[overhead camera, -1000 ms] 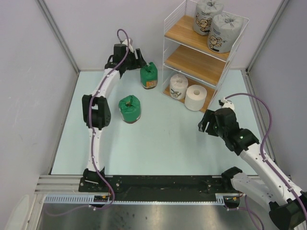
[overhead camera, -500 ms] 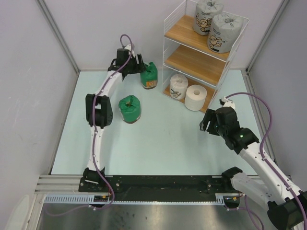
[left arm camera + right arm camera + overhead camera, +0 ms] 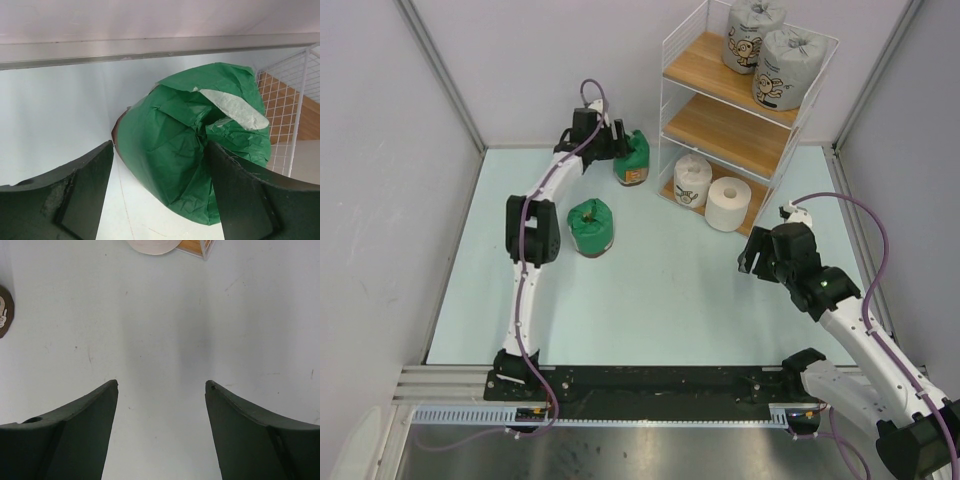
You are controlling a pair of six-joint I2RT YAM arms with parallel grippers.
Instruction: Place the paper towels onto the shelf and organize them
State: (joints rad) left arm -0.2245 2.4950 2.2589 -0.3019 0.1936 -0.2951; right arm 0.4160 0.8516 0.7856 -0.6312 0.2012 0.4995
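Left pincer [image 3: 618,143] closer, green roll [image 3: 634,160] partly hidden

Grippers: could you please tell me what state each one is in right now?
Left gripper: open, green roll between its fingers, not clamped.
Right gripper: open, holding nothing.

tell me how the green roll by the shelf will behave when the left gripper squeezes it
Probably soft: the green roll's wrap is crumpled and loose, so it may dent or slip between the left gripper's fingers. Likely light, being paper, so a nudge could shove or tip it toward the shelf.
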